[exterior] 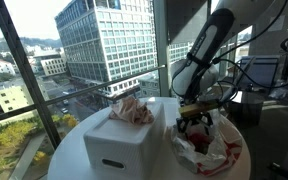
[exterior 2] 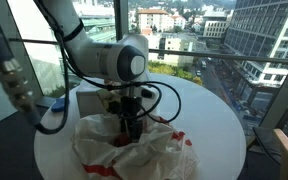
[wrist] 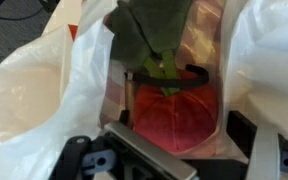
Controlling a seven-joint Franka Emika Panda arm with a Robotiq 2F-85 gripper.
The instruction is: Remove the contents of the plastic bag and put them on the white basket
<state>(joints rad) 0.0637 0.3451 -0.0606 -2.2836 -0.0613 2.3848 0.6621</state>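
Observation:
A white plastic bag with red print (exterior: 222, 152) lies open on the round white table (exterior: 74, 150), next to the white basket (exterior: 114, 150). The bag also shows in an exterior view (exterior 2: 159, 155) and in the wrist view (wrist: 39, 95). My gripper (exterior: 195, 120) reaches down into the bag's mouth (exterior 2: 132, 126). In the wrist view my gripper (wrist: 176, 132) has its fingers on either side of a red fruit-like item with green leaves (wrist: 174, 112), which lies inside the bag, and is still almost fully open. A pink and white crumpled item (exterior: 131, 110) sits on top of the basket.
The basket also shows behind the arm in an exterior view (exterior 2: 89, 100). Floor-to-ceiling windows (exterior: 44, 60) stand close behind the table. Cables and equipment (exterior: 264, 80) crowd the side by the robot base. The table edge (exterior 2: 224, 150) lies near the bag.

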